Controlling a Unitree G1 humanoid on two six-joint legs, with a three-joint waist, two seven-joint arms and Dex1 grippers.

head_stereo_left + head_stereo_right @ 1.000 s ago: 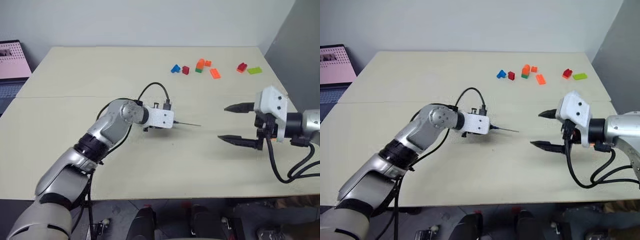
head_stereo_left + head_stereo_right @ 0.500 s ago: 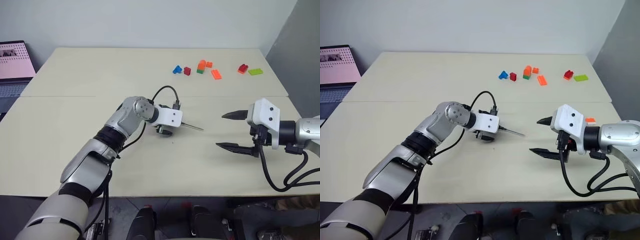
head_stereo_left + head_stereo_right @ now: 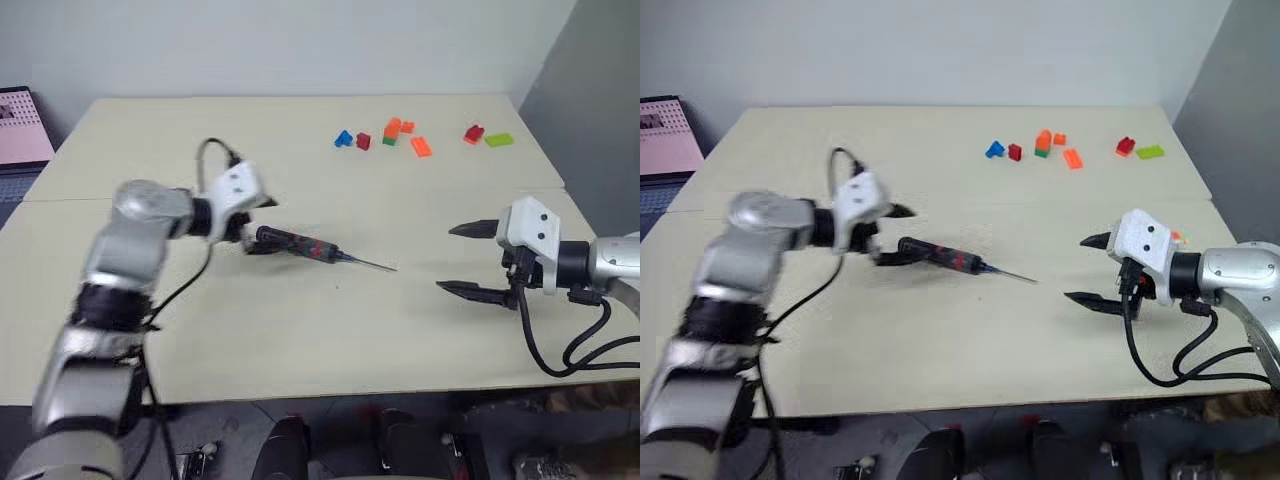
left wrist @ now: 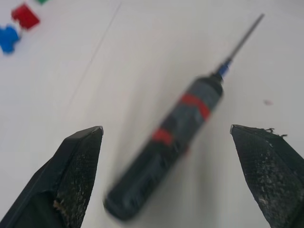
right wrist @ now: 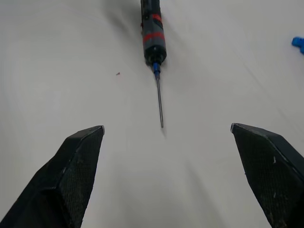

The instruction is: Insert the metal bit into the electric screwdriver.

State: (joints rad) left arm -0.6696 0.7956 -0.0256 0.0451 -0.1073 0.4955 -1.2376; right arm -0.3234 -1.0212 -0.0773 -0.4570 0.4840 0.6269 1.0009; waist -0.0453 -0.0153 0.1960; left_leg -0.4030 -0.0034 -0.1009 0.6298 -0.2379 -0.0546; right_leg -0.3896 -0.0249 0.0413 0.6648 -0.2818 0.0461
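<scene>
The electric screwdriver (image 3: 295, 243), black with red bands, lies flat on the table between my two grippers. The metal bit (image 3: 368, 264) sticks out of its blue-collared tip and points toward my right gripper. My left gripper (image 3: 262, 226) stands open just behind the tool's rear end, its fingers (image 4: 78, 166) on either side of the screwdriver (image 4: 180, 128) and apart from it. My right gripper (image 3: 446, 258) hangs open over the table to the right, a short way beyond the end of the bit (image 5: 160, 102), with nothing between its fingers (image 5: 76, 166).
Several coloured bricks (image 3: 400, 135) lie at the back right of the table (image 3: 300, 340). A laptop (image 3: 20, 120) sits off the far left edge. A grey panel (image 3: 590, 90) stands to the right.
My left gripper has opened and pulled back to the left and upward, leaving the screwdriver with the bit lying on the table. The right gripper has stayed put. The camera view has shifted.
</scene>
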